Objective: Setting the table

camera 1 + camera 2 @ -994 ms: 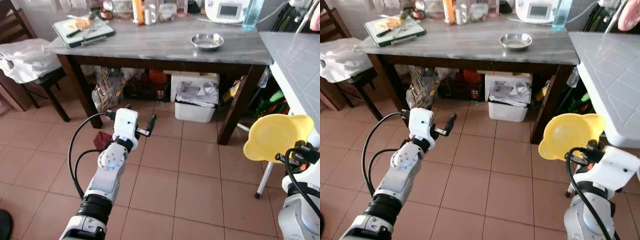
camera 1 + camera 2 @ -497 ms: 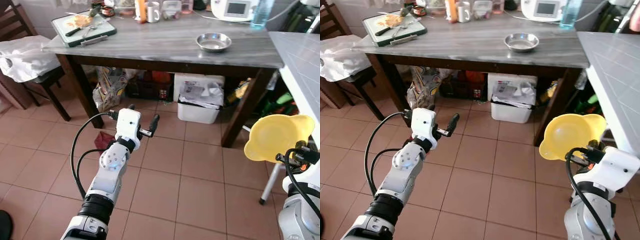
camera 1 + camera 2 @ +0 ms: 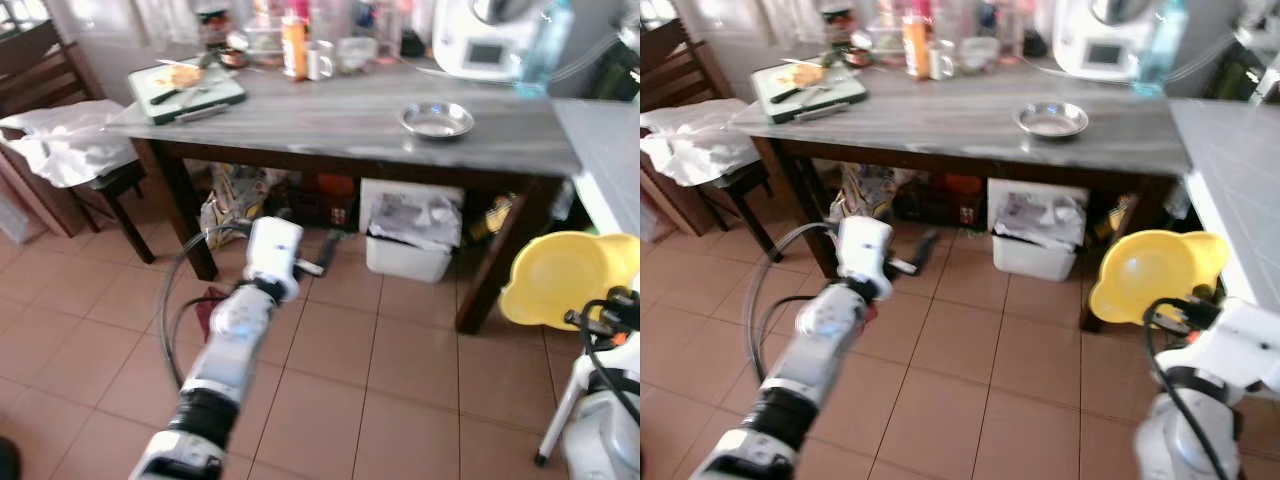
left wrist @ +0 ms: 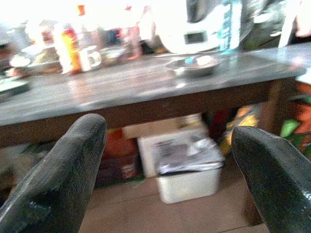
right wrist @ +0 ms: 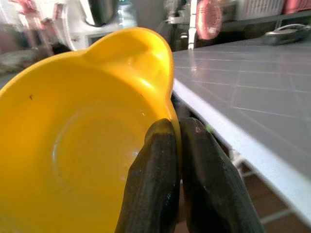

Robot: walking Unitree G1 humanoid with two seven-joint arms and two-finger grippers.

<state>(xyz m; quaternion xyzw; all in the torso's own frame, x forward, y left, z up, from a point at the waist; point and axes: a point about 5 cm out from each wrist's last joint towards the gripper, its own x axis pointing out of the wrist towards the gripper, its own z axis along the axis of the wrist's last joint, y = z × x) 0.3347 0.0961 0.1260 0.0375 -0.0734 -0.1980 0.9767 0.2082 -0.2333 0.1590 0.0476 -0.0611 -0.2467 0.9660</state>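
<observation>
Carrying yellow bowl at lower right of frame, R gripper pinching its rim w/ both fingers pressed tight, one each side of the wall. L gripper mid-frame, fingers spread wide, nothing in it, aimed at grey table across upper frame. Steel dish sits upper right on table; cutting board upper left w/ bottles and mug behind. Frames blurred, so robot likely walking. Risks, as judged: thin rim pinch could let bowl swing or slip w/ gait jolts; white counter edge at right is near bowl, could clip it; setting down close to dish may knock it.
</observation>
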